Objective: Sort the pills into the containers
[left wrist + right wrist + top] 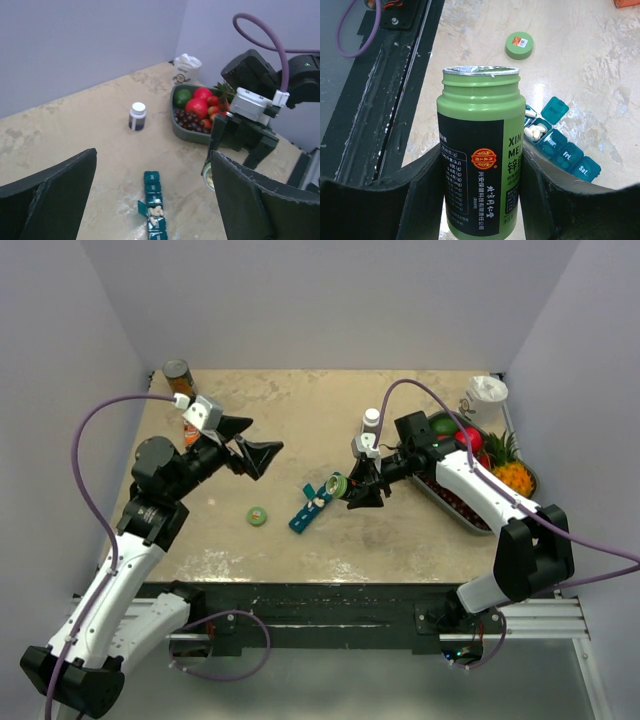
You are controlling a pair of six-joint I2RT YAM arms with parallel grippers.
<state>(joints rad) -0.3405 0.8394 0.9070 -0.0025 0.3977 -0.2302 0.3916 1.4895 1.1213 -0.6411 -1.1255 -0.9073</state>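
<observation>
Right gripper [480, 200] is clamped round the waist of the green pill bottle [479, 150], cap off, its foil-rimmed mouth hanging just beside the far end of the containers [562, 150]. That teal strip lies flat on the table, slanted, with one lid flipped up and a few white pills [536, 131] sitting in that compartment; the lids next to it look shut. The green cap [258, 516] rests on the table a little to the strip's left. My left gripper [250, 443] hovers well off to the strip's left, jaws spread wide, nothing in them. I judge the strip light and stiff, slick plastic on a smooth top, so a nudge from the bottle could skate it away. If I need to steady it, I'd pinch across its narrow width at a closed compartment near the near end, clear of the thin hinged lid, which looks easy to bend. The pills are tiny and will bounce and roll, so I'd pour low and gently.
</observation>
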